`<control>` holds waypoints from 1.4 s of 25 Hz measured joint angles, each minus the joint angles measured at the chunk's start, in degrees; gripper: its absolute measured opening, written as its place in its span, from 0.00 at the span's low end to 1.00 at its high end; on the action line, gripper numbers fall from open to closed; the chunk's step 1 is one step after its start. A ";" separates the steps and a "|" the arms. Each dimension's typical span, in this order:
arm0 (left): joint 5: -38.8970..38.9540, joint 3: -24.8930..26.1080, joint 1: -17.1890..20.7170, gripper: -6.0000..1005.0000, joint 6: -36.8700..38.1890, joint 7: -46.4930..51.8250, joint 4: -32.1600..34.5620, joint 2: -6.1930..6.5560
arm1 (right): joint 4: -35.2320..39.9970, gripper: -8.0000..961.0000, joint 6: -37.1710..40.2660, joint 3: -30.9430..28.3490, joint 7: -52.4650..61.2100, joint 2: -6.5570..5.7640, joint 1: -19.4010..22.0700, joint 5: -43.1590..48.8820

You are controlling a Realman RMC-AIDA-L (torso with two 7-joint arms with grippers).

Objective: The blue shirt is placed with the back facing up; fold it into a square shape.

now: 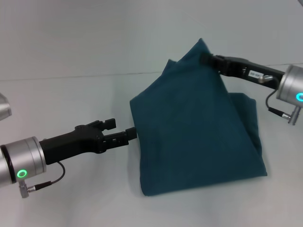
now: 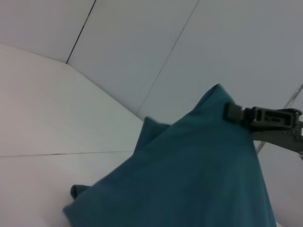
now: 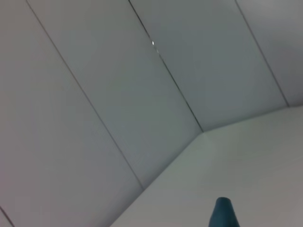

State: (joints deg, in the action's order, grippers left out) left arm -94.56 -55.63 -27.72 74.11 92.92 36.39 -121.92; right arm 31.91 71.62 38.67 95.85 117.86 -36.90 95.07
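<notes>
Meanwhile right gripper (image 1: 206, 59) lifts blue shirt (image 1: 199, 132); left gripper (image 1: 130, 135) beside it

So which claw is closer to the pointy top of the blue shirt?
Right. The right claw is pinching the blue shirt at its raised peak, holding it up off the table. The left claw is low down at the shirt's left edge, well below the peak.

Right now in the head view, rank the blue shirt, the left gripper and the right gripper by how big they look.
1. The blue shirt, by far the largest.
2. and 3. The left gripper looks bigger than the right gripper, but it sits nearer the camera and the right one's tips are partly hidden by cloth, so I would not rank those two.
</notes>
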 joint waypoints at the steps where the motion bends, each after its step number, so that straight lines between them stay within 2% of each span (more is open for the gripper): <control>1: 0.00 0.00 -0.02 0.96 0.00 0.00 0.00 0.00 | 0.03 0.05 0.23 0.00 -0.74 -0.01 0.49 -0.83; 8: 0.00 0.26 -0.06 0.96 -0.02 0.14 0.00 0.02 | 0.16 0.05 0.58 -0.10 -5.79 -0.04 3.29 -4.89; 15: 0.00 0.69 -0.06 0.95 -0.15 0.14 0.00 0.02 | -1.22 0.06 -3.00 -1.72 -10.95 1.22 5.09 -6.98; 25: -0.06 0.71 -0.27 0.95 -1.41 0.35 -0.49 0.02 | -5.42 0.06 -13.61 -3.05 -16.77 1.60 5.21 -7.26; 35: -0.17 0.70 -0.75 0.94 -2.61 0.67 -1.75 0.11 | -9.23 0.07 -27.98 -2.47 -18.68 1.66 2.54 -7.05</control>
State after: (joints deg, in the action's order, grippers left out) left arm -94.74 -54.93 -28.47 71.50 93.58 34.63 -121.81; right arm 22.69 43.64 36.19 77.17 119.53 -34.36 88.02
